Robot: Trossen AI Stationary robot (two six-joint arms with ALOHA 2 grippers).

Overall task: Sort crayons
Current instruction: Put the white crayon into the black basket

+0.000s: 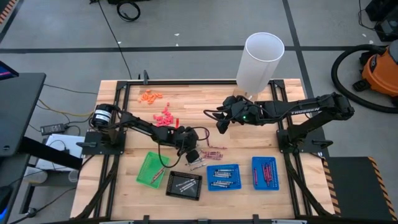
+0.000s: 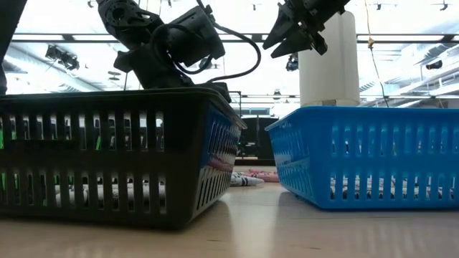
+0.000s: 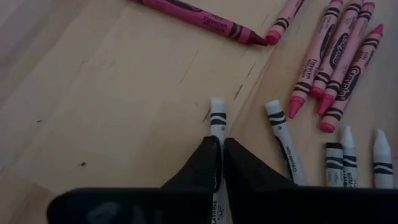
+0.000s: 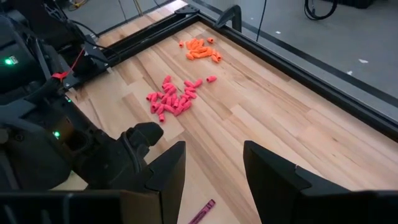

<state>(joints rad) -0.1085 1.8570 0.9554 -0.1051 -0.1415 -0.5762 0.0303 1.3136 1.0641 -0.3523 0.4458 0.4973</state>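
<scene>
High view: the left gripper [image 1: 191, 155] is down at table centre, at the near edge of the loose crayons [image 1: 210, 153]; the right gripper [image 1: 222, 123] hovers at about one o'clock from it, well above the pile, in front of the white cylinder [image 1: 259, 62]; four trays sit along the near edge, green tray [image 1: 145, 175] at seven o'clock of the left gripper, black tray [image 1: 185, 193] at six, a blue tray holding grey-white crayons [image 1: 222, 186] at five, a second blue tray holding red ones [image 1: 265, 185] at four; pink bits [image 1: 165, 117] and orange bits [image 1: 150, 96] lie apart at eleven o'clock.

Low view: black and blue tray walls fill the front; a few crayons show on the table between them; both arms hang above, the right one's jaws spread.

Left wrist view: jaws pressed together on a grey-white crayon [image 3: 217, 115], its tip pointing out at twelve o'clock; more grey-white and pink-red crayons lie at two to three o'clock, a maroon one at twelve.

Right wrist view: jaws wide apart, holding nothing; one maroon crayon lies just under them at six o'clock.

Step in hand: the pick of a grey-white crayon looks made, lift not yet seen.

Next move: likely raise it clear and carry it to the black tray at six o'clock, releasing above the tray floor.
</scene>
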